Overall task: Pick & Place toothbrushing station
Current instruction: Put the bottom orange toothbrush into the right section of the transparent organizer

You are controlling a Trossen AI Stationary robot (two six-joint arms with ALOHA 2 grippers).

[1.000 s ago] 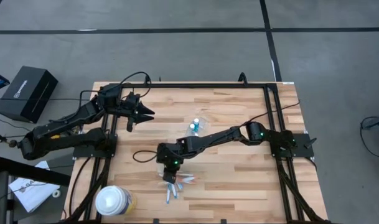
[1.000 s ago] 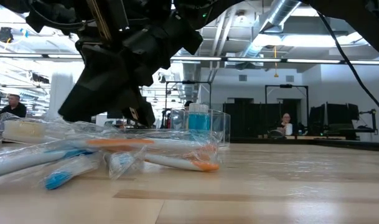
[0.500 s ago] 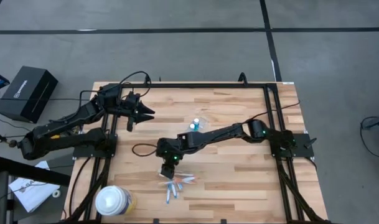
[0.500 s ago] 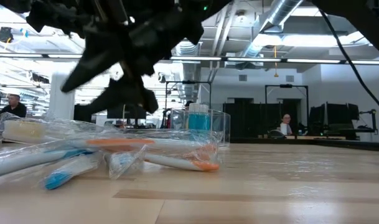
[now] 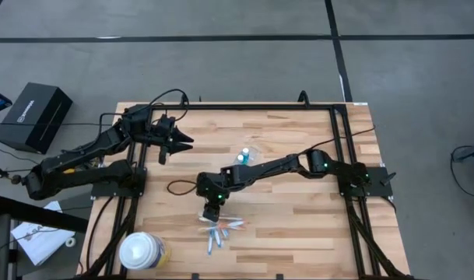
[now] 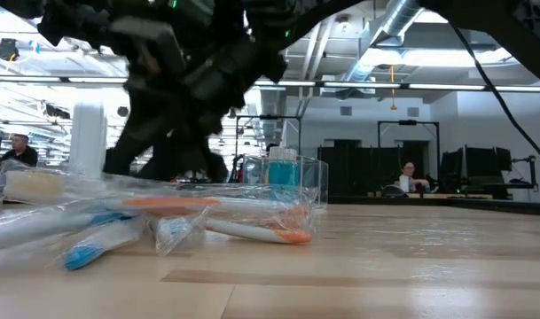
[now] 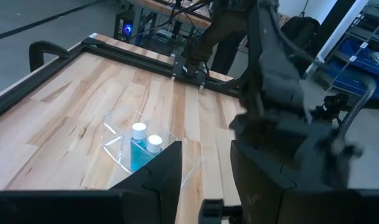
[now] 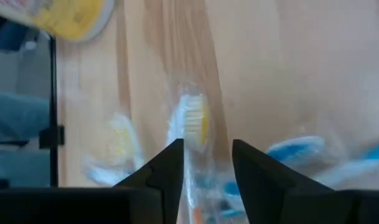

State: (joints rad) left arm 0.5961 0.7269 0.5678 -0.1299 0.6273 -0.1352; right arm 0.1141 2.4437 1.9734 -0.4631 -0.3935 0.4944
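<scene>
Right gripper (image 5: 214, 215), fingers parted, empty, being held just above toothbrushes (image 5: 219, 229); left gripper (image 5: 184, 142), partly open, being held well apart.

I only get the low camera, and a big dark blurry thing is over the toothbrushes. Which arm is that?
Observer: The right one. From above, the right end effector hangs over the pile of toothbrushes.
Operator: Is it holding a brush?
Observer: No. Its wrist camera shows its fingers apart with nothing between them, and a white and yellow brush head lying on the table beyond.
Operator: Where's the other arm?
Observer: The left end effector waits open near the table's back left, well apart from the cup.
</scene>
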